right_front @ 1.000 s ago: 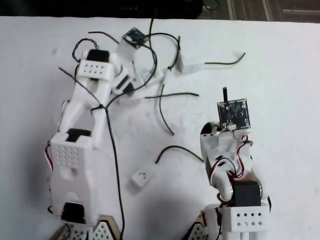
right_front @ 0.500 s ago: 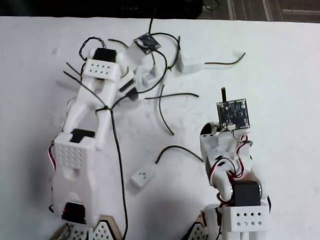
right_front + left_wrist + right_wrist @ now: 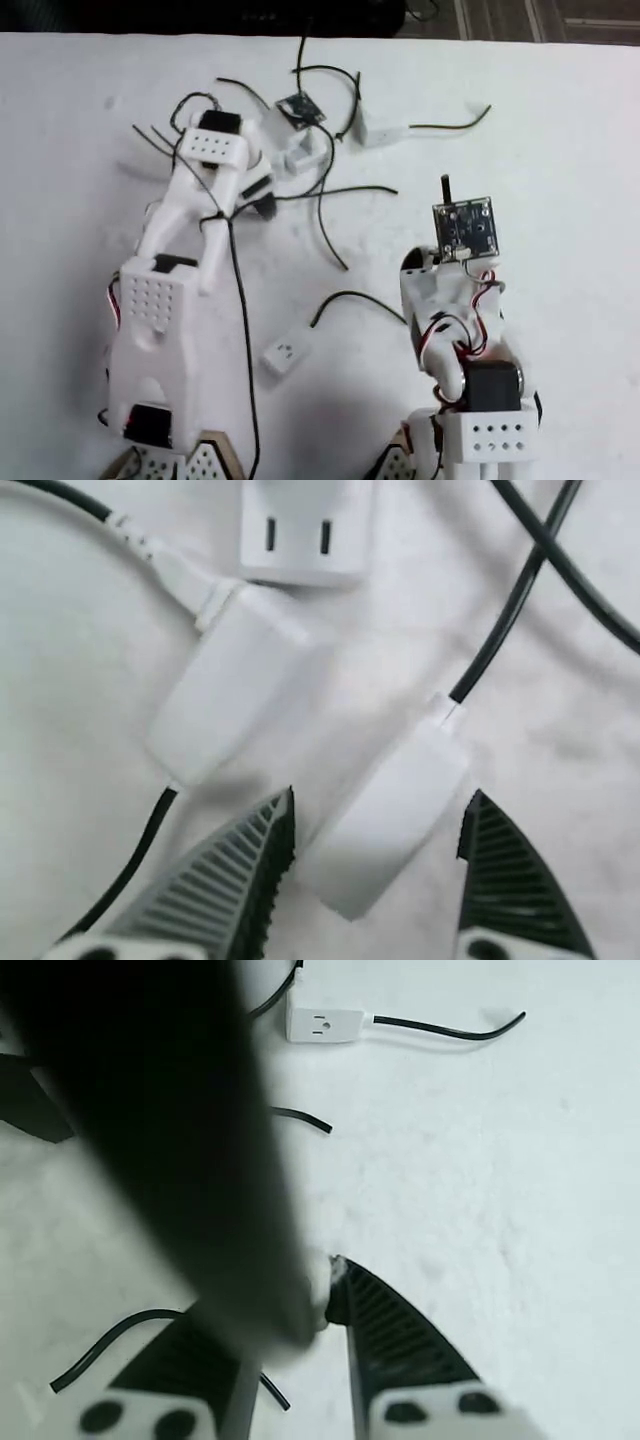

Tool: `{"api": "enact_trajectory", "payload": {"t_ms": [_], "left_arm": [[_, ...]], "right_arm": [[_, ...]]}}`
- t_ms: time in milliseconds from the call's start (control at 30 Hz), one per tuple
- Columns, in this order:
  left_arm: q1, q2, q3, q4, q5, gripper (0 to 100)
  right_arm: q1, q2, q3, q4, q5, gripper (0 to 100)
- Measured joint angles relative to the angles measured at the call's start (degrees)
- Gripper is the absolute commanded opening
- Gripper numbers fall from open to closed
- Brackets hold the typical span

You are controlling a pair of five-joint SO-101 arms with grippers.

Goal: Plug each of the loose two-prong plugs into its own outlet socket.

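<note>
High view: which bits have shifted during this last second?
The left arm swung rightward; its open fingers straddle a white plug. The right arm, the near socket and the far socket stayed put.

You're looking at a robotics test bench, a lab or maker's workspace by the look of it: white-covered table [image 3: 560, 150], left arm [image 3: 155, 310] and right arm [image 3: 465, 340] in bare white plastic, exposed camera board [image 3: 465, 226], loose black wires [image 3: 335, 240] strewn about.

No text, label or number is legible on anything.
</note>
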Motion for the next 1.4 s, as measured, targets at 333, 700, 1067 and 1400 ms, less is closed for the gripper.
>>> {"api": "enact_trajectory", "payload": {"t_ms": [333, 700, 1067, 1400], "left_arm": [[3.8, -1.1, 0.0, 9.5, 0.0, 2], [9.3, -8.6, 2.6, 24.2, 11.6, 2], [12.5, -15.4, 23.5, 15.7, 19.1, 22], [9.2, -18.5, 24.5, 14.6, 19.4, 26]], "right_arm": [[0.0, 0.0, 0.0, 0.0, 0.0, 1.8], [0.0, 0.0, 0.0, 0.0, 0.0, 1.8], [0.0, 0.0, 0.1, 0.0, 0.0, 1.8], [0.0, 0.0, 0.1, 0.0, 0.0, 1.8]]}}
